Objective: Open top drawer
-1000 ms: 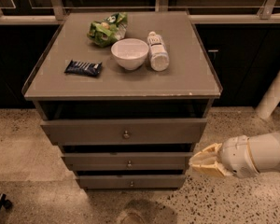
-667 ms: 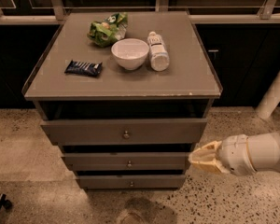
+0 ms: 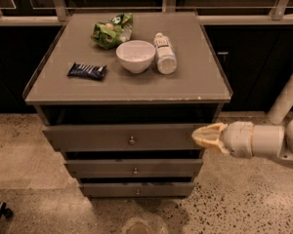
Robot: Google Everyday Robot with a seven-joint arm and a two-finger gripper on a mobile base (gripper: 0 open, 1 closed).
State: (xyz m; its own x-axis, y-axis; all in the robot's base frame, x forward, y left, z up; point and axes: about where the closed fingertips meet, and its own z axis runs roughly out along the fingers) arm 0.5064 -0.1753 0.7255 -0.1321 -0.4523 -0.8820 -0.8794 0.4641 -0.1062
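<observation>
Approach step: the hand [image 3: 202, 136] is held at the right end of the top drawer [image 3: 88, 137], just beneath the table [image 3: 195, 84]; it is closed. Next, the central knob [image 3: 132, 140] is judged to need grasping and pulling outward.

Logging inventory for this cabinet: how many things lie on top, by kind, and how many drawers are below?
Green crinkled snack bag: 1
White round bowl: 1
White plastic bottle, lying down: 1
Dark blue wrapped snack bar: 1
Grey-brown knobbed drawers (top drawer, middle drawer, bottom drawer): 3
Total: 7
The pale yellow gripper sits by the top drawer's right end.
</observation>
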